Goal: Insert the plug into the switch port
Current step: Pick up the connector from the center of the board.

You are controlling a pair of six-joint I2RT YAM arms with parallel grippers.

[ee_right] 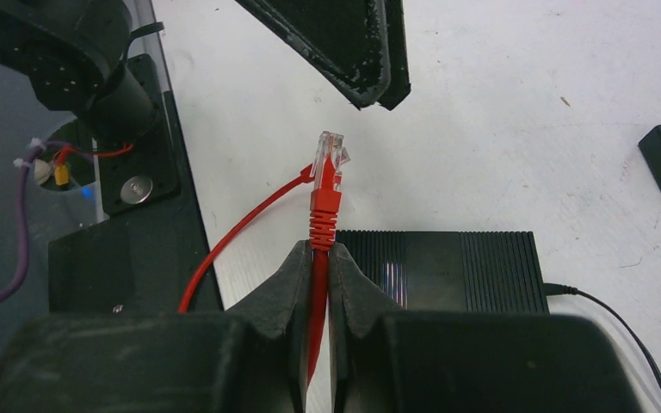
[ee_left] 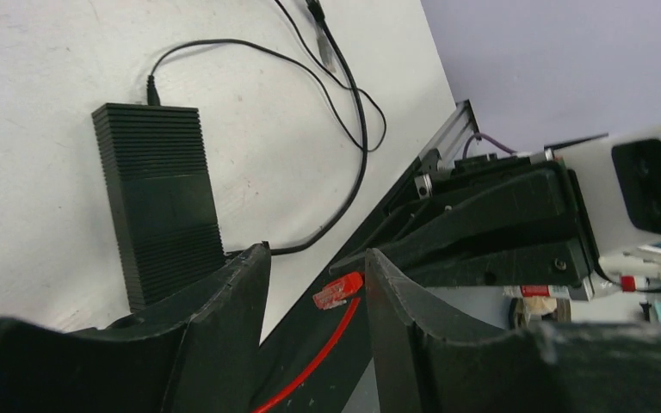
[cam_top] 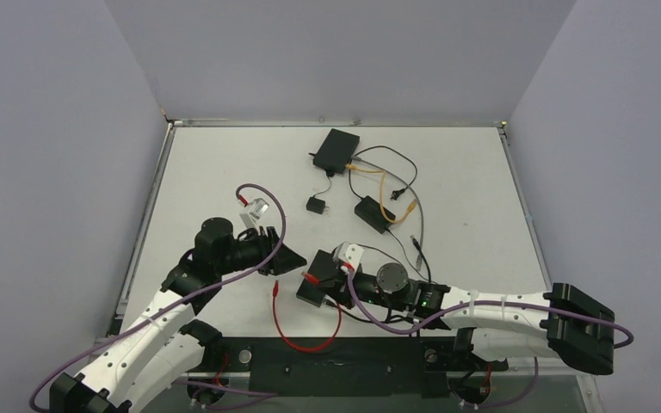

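My right gripper [ee_right: 320, 258] grips the red cable [ee_right: 234, 232] below its plug [ee_right: 330, 157]; left gripper [ee_left: 317, 262] open; insertion into the switch [ee_right: 447, 271] is not yet done.

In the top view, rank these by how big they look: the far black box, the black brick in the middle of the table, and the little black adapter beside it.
Largest: the far black box.
Next: the black brick, about as long but much narrower.
Smallest by far: the little adapter.

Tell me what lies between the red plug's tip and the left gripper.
Only bare white table, in the right wrist view: the plug, clamped in the right gripper, faces the left gripper across an open gap.
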